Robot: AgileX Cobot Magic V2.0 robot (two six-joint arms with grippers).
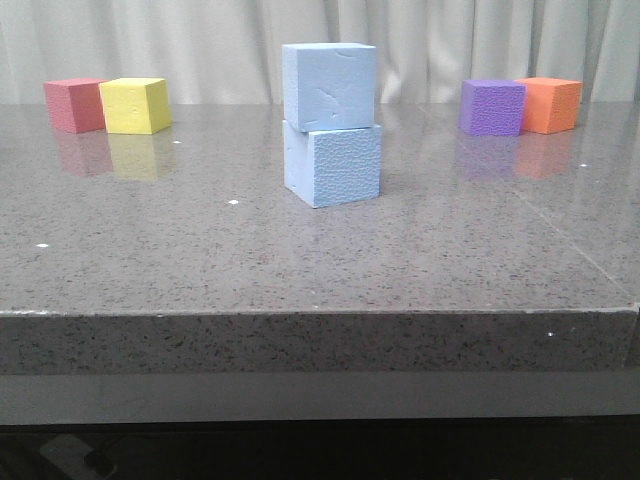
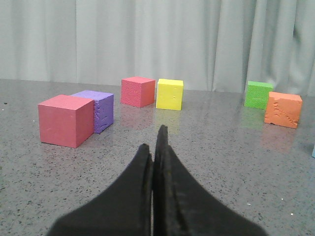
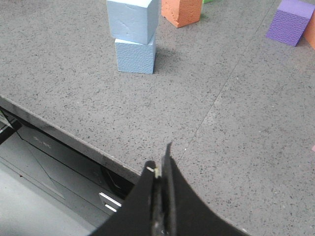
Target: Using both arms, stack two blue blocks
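No writing or label shows on any of the cubes. The two blue blocks stand stacked near the middle of the grey speckled table (image 1: 120,270): the upper blue block (image 1: 329,86) sits on the lower blue block (image 1: 335,165), turned a little so its edges do not line up with the one beneath. Both are pale sky blue; the lower one has a pebbled face, while the upper one's front face is smoother with a few dents and scratches. The right wrist view shows the same stack, upper (image 3: 132,19) on lower (image 3: 135,56), with an orange cube (image 3: 181,11) just behind it.

The left gripper (image 2: 156,147) has its black fingers pressed together with nothing between them, hanging over bare table well apart from a red cube (image 2: 65,120) and a purple cube (image 2: 98,110). The right gripper (image 3: 160,169) is likewise closed on nothing, above the table's front edge and well away from the stack
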